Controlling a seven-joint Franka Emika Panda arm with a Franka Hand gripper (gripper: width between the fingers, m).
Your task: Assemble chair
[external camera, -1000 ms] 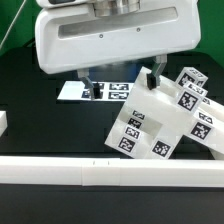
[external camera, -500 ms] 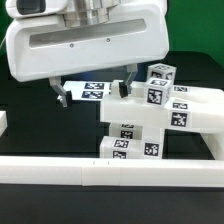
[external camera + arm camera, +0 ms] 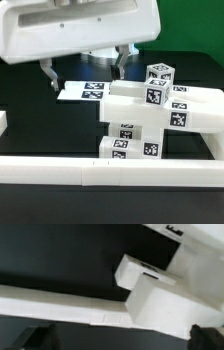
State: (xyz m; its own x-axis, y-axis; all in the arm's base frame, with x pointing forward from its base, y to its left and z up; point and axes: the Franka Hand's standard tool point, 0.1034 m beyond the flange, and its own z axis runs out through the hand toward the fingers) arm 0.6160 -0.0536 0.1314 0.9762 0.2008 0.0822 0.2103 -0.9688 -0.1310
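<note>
White plastic fills the middle of the exterior view: the chair (image 3: 150, 118), a blocky stack of slabs and short posts, sits on the black table (image 3: 40, 125) toward the exterior view's right, its black-and-white tags facing the camera. Two small tagged cubes stand at the very top of it, and the wide slab reaches out to the exterior view's right edge. The foot of the stack comes down right at the long white rail (image 3: 60, 170) that runs across the front of the table; from here I cannot tell whether they touch

And here is my gripper (image 3: 83, 70), up above the table and to the exterior view's left of the chair, fingers spread wide with nothing between them. One dark fingertip (image 3: 47, 77) hangs over the near end of the marker board (image 3: 85, 91), the other sits just beside the chair's upper slab (clear of it, as far as I can see). My big white wrist housing covers most of the top of that view

From the wrist view I look down on the chair (image 3: 165, 297) and the rail (image 3: 50, 305) meeting it against the dark table, with both my fingertips (image 3: 38, 338) dark at the frame's edge, well apart
</note>
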